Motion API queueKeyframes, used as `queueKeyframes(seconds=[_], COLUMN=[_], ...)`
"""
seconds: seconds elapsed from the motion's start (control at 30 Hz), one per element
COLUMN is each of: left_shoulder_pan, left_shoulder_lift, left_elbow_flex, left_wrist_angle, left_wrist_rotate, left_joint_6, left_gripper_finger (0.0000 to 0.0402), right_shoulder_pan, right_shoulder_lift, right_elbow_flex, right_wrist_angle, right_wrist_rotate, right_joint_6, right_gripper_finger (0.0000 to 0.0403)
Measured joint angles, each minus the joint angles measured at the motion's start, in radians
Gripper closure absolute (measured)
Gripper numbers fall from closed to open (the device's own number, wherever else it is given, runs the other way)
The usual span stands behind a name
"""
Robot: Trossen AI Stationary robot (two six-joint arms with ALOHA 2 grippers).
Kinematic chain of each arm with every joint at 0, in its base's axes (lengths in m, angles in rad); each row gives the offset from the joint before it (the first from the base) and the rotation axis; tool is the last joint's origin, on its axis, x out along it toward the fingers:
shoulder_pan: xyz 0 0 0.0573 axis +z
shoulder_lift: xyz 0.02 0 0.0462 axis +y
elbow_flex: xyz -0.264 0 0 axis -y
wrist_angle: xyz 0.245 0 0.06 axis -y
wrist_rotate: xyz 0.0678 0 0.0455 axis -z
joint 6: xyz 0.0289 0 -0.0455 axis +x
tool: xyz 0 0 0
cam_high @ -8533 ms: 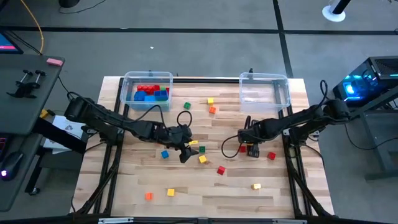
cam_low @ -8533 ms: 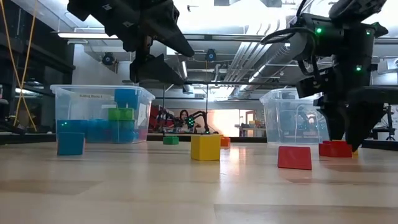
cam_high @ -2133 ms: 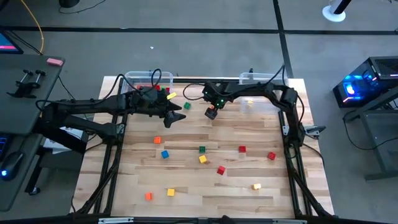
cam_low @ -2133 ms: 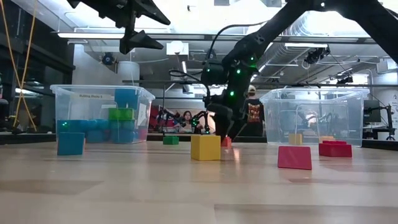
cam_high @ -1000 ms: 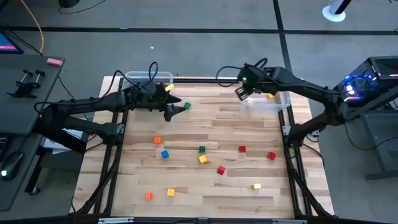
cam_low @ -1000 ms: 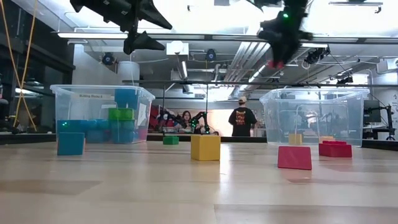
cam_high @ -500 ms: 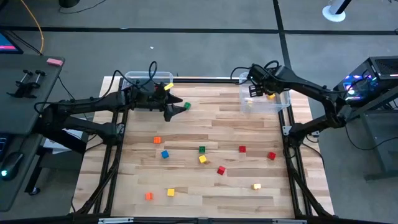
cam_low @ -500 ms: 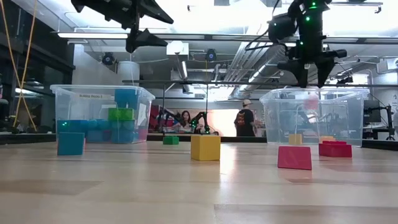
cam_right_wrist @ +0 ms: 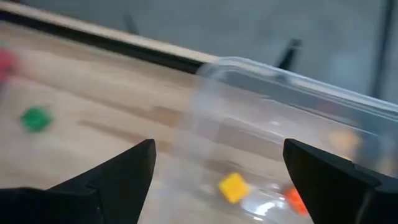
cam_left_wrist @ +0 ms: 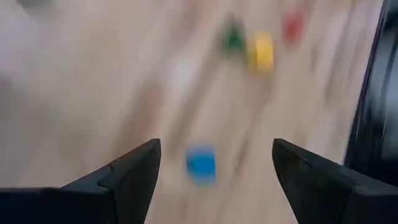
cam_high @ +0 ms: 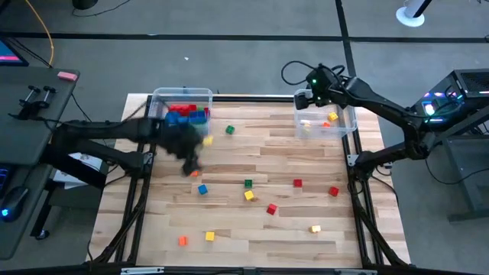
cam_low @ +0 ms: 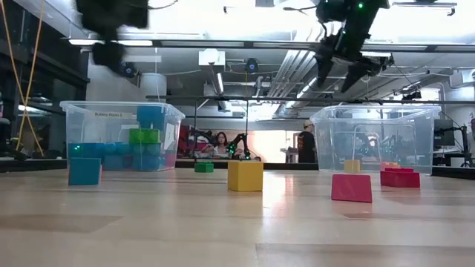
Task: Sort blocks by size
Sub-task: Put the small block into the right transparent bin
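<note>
The left gripper (cam_high: pixel 189 156) has swung away from the left bin (cam_high: pixel 160 98), where it hung a second ago, and now sits blurred over the table near the orange block (cam_high: pixel 193 173) and blue block (cam_high: pixel 202 189). The right gripper (cam_high: pixel 306 99) has drawn back to the far left corner of the right bin (cam_high: pixel 351 114), its fingers spread wide, empty. An orange block (cam_high: pixel 327 124) now lies inside that bin beside two yellow ones.
</note>
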State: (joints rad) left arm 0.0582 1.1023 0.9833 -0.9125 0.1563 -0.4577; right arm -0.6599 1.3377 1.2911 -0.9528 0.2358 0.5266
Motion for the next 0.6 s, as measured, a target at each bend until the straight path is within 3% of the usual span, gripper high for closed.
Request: queueKeyframes(seconds=[0.1, 0.23, 0.37, 0.6], left_shoulder_pan=[-0.207, -0.391, -0.437, -0.438], left_shoulder_lift=[-0.038, -0.025, 0.055, 0.214], left_elbow_flex=[-0.043, -0.175, -0.286, -0.302], left_wrist_angle=[-0.031, 0.118, 0.272, 0.323], left_wrist_rotate=[-0.057, -0.279, -0.399, -0.393], left_joint_6=[-0.028, -0.11, -0.216, -0.308], left_gripper_finger=[0.0106, 0.0106, 0.0106, 0.0106], right_shoulder_pan=[0.001, 0.001, 0.001, 0.001], right_shoulder_lift=[0.005, 0.009, 0.009, 0.009], right_elbow_flex=[0.0, 0.0, 0.0, 0.0], right_wrist_angle=[0.037, 0.048, 0.048, 0.045], right_wrist_rotate=[-0.046, -0.054, -0.054, -0.056], right_joint_6=[-0.026, -0.039, -0.063, -0.1], right_gripper_finger=[0.0053, 0.0053, 0.0053, 0.0053])
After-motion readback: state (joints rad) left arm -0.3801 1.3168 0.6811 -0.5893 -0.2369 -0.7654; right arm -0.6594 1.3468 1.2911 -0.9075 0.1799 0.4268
